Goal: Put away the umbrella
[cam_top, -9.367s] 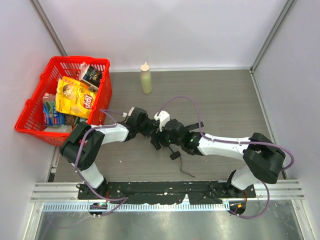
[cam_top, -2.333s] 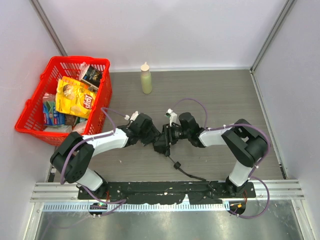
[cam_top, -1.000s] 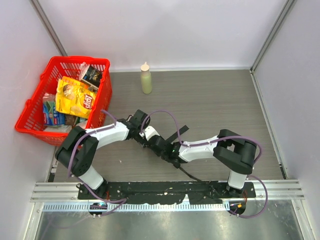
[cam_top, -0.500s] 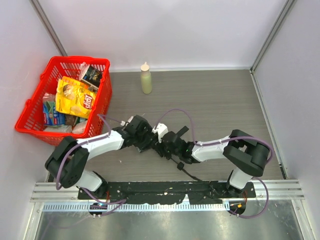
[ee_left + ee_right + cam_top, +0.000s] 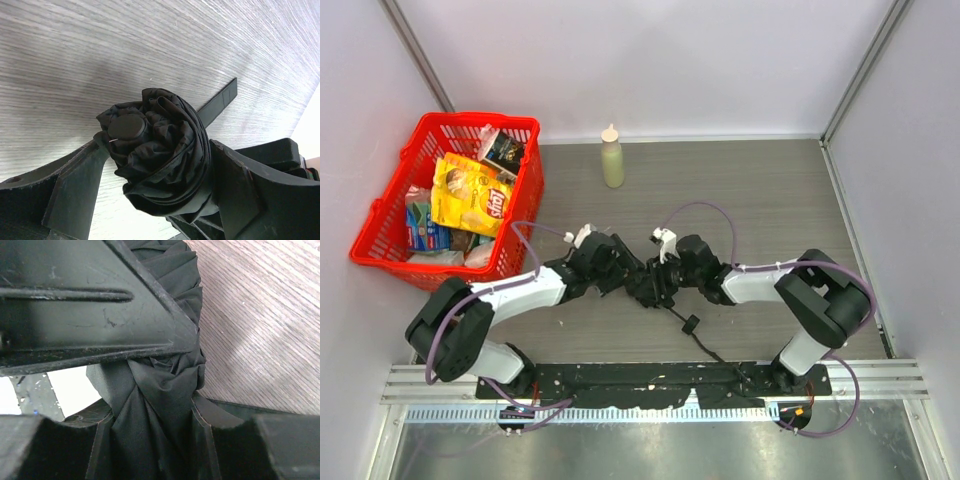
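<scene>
The umbrella (image 5: 642, 284), a rolled bundle of black fabric, lies at the table's middle between my two grippers. Its small handle (image 5: 688, 322) and strap trail toward the near edge. My left gripper (image 5: 625, 277) stands open around the umbrella's capped end (image 5: 125, 127). Its fingers (image 5: 75, 190) are spread wide on either side of the fabric (image 5: 165, 150). My right gripper (image 5: 658, 283) comes from the opposite side and is shut on the gathered fabric (image 5: 150, 410). A flat closure strap (image 5: 217, 102) sticks out behind the bundle.
A red basket (image 5: 380, 235) full of snack packs stands at the far left. A pale bottle (image 5: 612, 158) stands upright near the back wall. White walls close in the table on three sides, and a black rail (image 5: 650, 385) runs along the near edge.
My left jaws have spread wide around the bundle. Both grippers and the umbrella have shifted slightly toward the near edge, and the handle has followed.
</scene>
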